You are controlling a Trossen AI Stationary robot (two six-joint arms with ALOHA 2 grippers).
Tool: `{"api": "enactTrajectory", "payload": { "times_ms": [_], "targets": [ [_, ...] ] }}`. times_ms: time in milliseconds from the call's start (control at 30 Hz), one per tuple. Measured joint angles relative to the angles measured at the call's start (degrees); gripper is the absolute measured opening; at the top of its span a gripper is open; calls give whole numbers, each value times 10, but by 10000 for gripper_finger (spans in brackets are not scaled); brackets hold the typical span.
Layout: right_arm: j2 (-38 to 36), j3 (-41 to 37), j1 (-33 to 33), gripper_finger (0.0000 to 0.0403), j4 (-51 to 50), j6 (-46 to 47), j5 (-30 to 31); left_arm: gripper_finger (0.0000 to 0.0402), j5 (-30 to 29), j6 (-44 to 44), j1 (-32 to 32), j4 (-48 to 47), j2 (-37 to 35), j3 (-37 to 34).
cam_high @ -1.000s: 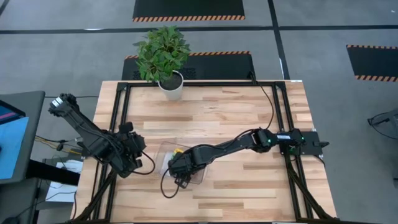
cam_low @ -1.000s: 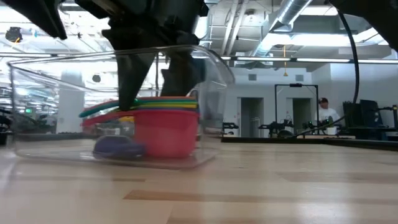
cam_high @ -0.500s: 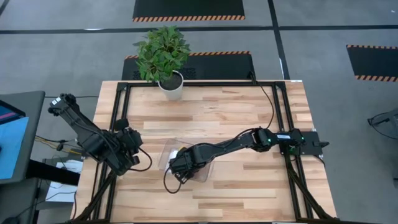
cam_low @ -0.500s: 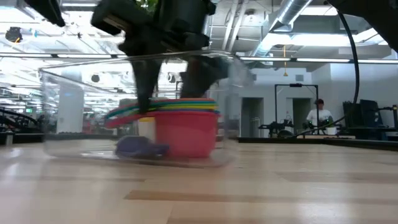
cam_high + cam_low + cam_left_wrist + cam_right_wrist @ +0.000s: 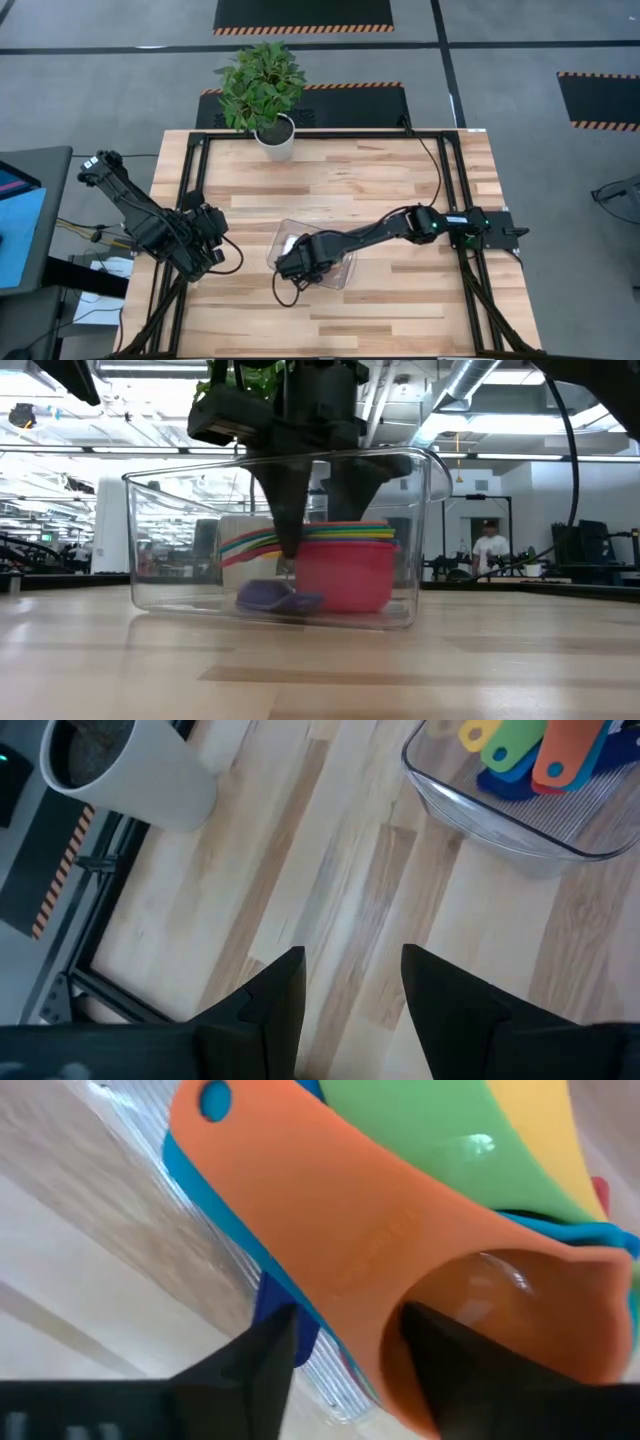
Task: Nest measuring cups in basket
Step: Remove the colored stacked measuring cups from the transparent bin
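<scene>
The right gripper is lowered, parted, into the basket over the nested measuring cups; the left gripper is held open beside the basket.

Right arm's dark two-finger gripper reaches down mid-table, fingers parted; left arm's dark gripper idles left, looks slightly open.

Clear shallow rectangular plastic basket is displaced along table toward right arm's side, compared with a second ago. Stack of nested coloured plastic measuring cups and loose dark blue cup are carried along inside. Right gripper is shifted with basket, fingers down inside. Left gripper is drawn back slightly toward table's left edge.
</scene>
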Motion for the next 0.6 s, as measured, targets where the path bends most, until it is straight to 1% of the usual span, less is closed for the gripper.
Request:
{"api": "enactTrajectory", "payload": {
  "times_ms": [167,300,400,500,600],
  "targets": [
    [-3,-15,5,139,4,-7,0,155,-2,1,0,0,0,0],
    [-4,-15,6,77,7,-41,4,155,-7,1,0,0,0,0],
    [-5,-15,6,37,6,-62,2,155,-9,2,0,0,0,0],
    [-5,-12,6,35,4,-67,0,155,-14,2,0,0,0,0],
    [-1,8,5,35,-16,-73,-1,155,-17,2,0,0,0,0]
  ]
}}
